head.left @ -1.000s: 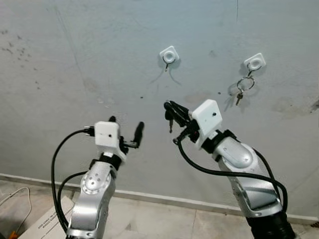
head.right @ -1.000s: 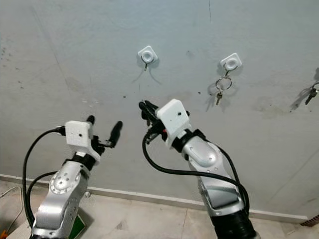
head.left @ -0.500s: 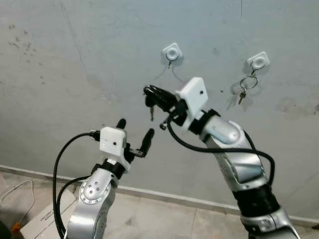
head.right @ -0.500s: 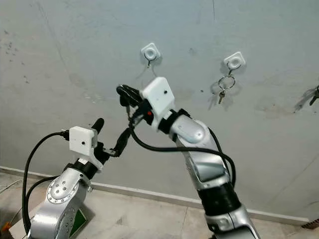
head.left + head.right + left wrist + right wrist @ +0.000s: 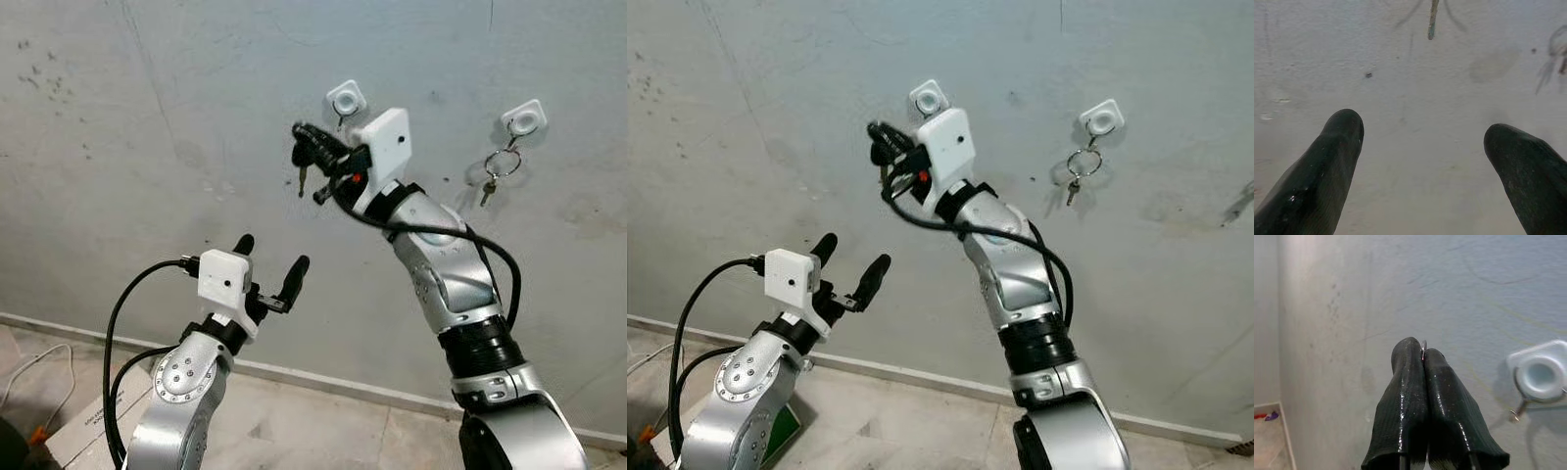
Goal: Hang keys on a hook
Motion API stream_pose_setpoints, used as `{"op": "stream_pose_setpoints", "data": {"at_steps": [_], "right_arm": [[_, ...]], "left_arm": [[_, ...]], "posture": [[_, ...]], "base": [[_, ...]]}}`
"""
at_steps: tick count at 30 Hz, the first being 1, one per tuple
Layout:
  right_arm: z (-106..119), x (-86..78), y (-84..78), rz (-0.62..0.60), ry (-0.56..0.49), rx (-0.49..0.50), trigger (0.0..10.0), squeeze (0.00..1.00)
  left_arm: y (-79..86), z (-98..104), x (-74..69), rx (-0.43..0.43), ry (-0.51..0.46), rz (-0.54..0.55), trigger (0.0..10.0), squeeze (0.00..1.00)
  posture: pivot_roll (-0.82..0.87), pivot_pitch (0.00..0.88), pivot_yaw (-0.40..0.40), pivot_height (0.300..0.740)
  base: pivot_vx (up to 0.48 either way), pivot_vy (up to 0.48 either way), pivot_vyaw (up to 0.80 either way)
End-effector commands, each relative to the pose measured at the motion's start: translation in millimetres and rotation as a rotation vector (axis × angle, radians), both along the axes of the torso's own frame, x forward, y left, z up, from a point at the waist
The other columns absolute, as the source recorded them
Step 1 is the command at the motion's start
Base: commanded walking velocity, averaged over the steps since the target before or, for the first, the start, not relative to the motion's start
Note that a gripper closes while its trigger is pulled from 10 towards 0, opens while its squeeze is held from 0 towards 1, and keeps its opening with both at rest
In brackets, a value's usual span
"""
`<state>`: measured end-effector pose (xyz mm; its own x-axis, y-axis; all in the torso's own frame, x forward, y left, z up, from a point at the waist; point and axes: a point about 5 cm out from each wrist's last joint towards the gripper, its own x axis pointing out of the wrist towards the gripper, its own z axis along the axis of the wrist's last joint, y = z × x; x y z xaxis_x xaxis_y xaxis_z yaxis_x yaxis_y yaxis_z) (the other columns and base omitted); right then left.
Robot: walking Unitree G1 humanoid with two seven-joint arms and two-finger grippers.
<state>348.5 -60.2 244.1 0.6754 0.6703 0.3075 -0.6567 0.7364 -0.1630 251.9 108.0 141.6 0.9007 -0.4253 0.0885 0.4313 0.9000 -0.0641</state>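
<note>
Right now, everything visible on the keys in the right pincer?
The keys hang from a thin metal ring whose edge peeks between the tips of the right pincer, which is shut on it. One small metallic key dangles straight down below the black fingers, in front of the grey wall, apart from it as far as I can tell. They sit left of and slightly below the empty white hook, not yet on it.

right tool (image 5: pixel 306 145) raised, pinched closed, left tool (image 5: pixel 269 262) spread, low
</note>
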Motion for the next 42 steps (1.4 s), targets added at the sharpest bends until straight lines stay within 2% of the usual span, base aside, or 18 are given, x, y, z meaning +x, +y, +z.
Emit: {"op": "stream_pose_setpoints", "data": {"at_steps": [1, 6, 10, 19, 25, 35, 42], "right_arm": [[4.0, 3.7, -3.8, -0.021, -0.003, 0.03, 10.0, 0.0], [-0.4, 7.3, -11.0, -0.048, 0.026, 0.059, 10.0, 0.0], [-6.6, 10.0, -14.5, -0.062, 0.063, 0.082, 10.0, 0.0], [-12.5, 16.2, -14.6, -0.06, 0.112, 0.119, 10.0, 0.0], [-10.7, 19.6, -10.8, -0.044, 0.116, 0.121, 10.0, 0.0], [-4.9, 27.4, -18.6, -0.079, 0.116, 0.16, 10.0, 0.0], [-10.4, 29.7, -25.8, -0.111, 0.153, 0.196, 10.0, 0.0]], "left_arm": [[-4.5, 11.0, -0.8, -0.019, -0.029, -0.035, 10.0, 0.0], [-9.5, 19.8, 1.1, -0.038, -0.048, -0.054, 10.0, 0.0], [-10.7, 19.4, 2.8, -0.038, -0.046, -0.059, 10.0, 0.0], [-10.0, 19.6, 2.4, -0.034, -0.04, -0.059, 10.0, 0.0], [-10.0, 19.8, 2.3, -0.033, -0.041, -0.058, 10.0, 0.0], [-10.2, 20.2, 2.8, -0.032, -0.041, -0.056, 10.0, 0.0], [-10.2, 19.8, 2.3, -0.032, -0.038, -0.056, 10.0, 0.0]], "posture": [[0.06, 0.031, 0.024, 0.74], [0.06, 0.03, 0.027, 0.74], [0.05, 0.028, 0.03, 0.74], [0.06, 0.027, 0.028, 0.74], [0.06, 0.027, 0.028, 0.74], [0.07, 0.028, 0.025, 0.74], [0.07, 0.031, 0.026, 0.74]], "base": [[0.0, 0.0, 0.0], [0.0, 0.0, 0.0], [0.0, 0.0, 0.0], [0.0, 0.0, 0.0], [0.0, 0.0, 0.0], [0.0, 0.0, 0.0], [0.0, 0.0, 0.0]]}}
